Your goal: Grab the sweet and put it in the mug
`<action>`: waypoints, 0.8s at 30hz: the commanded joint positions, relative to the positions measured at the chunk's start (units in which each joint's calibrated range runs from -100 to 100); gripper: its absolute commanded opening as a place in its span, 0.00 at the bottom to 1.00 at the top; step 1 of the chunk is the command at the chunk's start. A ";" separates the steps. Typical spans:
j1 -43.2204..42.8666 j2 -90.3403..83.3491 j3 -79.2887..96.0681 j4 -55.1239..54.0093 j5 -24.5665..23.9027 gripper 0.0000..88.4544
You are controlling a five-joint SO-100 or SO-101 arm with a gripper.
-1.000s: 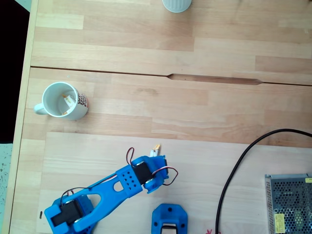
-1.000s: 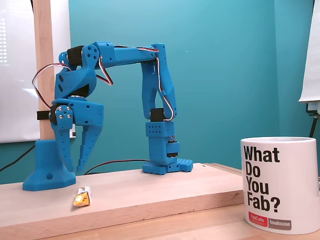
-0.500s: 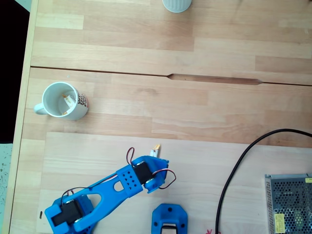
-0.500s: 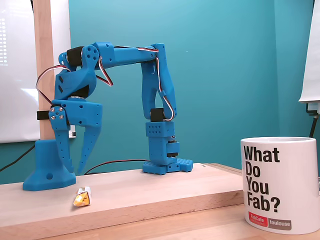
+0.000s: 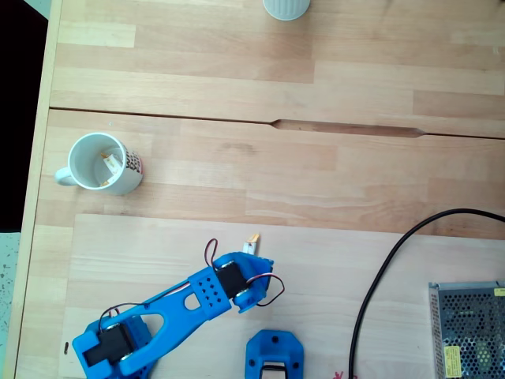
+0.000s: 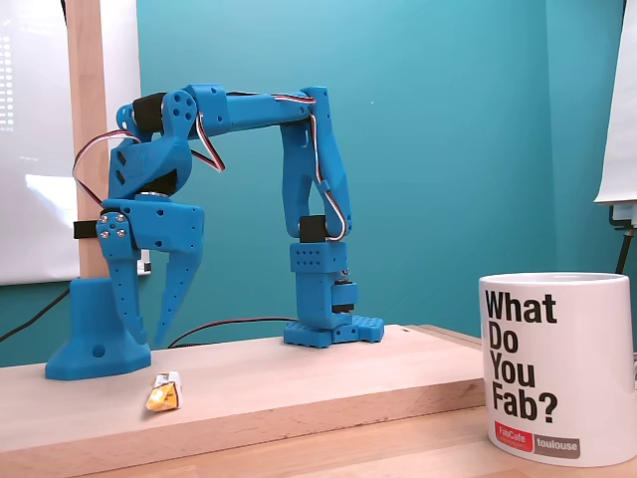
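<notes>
End effector above the sweet

The end effector (image 6: 146, 339) hangs open (fingers spread) over the sweet (image 6: 163, 392) lying on the tabletop (image 5: 316, 181), well apart from the mug (image 5: 102, 163).

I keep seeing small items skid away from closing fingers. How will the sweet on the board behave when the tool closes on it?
The sweet looks tiny and probably very light, so a fingertip could nudge it across the smooth board. Its twisted wrapper ends look crinkly and likely deform. The open tool hangs just above it.
</notes>
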 commanded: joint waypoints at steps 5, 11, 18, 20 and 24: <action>0.28 -0.34 -1.97 -0.55 2.05 0.05; 0.71 -0.34 -1.16 -4.50 3.96 0.08; 0.93 -0.42 1.87 -7.81 3.42 0.21; 0.93 -0.42 2.49 -7.81 3.42 0.26; 0.21 -0.42 2.94 -7.73 3.37 0.32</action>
